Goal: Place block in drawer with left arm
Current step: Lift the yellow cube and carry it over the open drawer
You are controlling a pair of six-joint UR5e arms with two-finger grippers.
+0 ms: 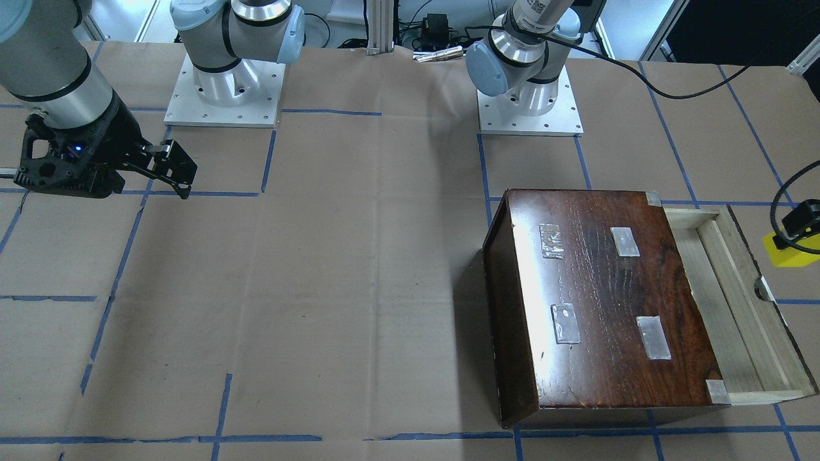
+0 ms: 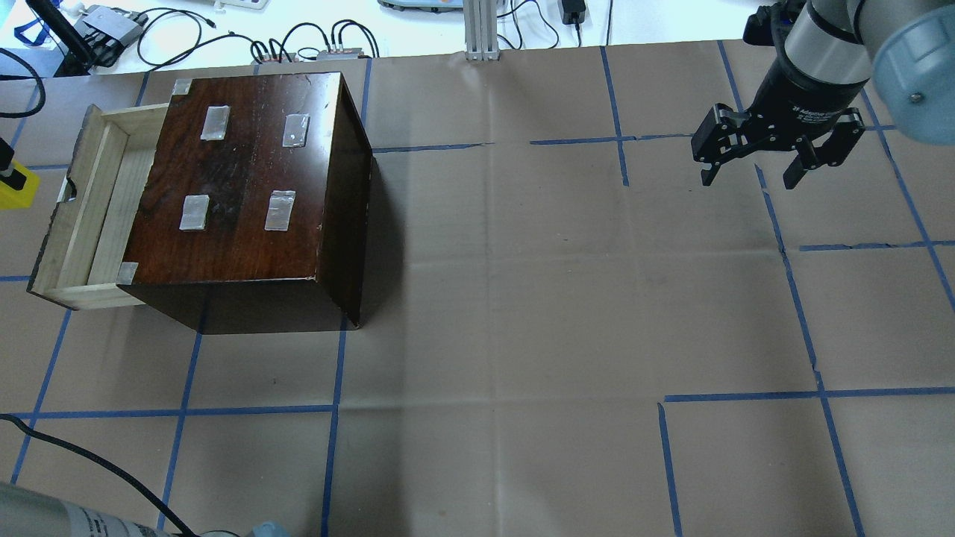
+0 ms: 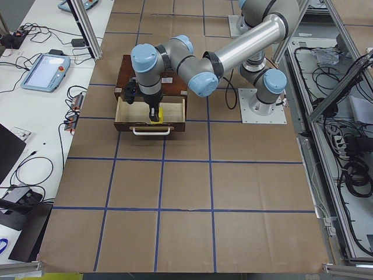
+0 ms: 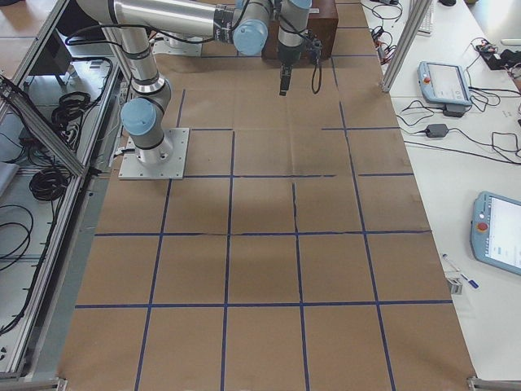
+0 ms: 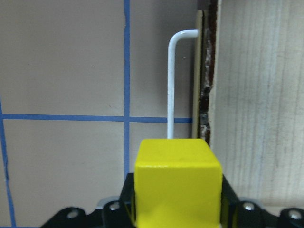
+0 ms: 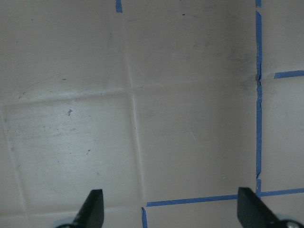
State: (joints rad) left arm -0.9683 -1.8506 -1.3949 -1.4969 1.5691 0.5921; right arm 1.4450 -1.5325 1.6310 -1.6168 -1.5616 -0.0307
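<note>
Near the far left corner of the table, the left pincer clamps the yellow block, seemingly just outside the front of the pulled-out drawer over its white handle, while the right pincer hangs wide open toward the far right corner.

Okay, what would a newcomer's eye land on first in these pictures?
The bright yellow block, clamped in the left gripper by the front of the open drawer. Next, the glossy dark box with tape patches. The right gripper hangs open over bare paper at the table's other side.
</note>
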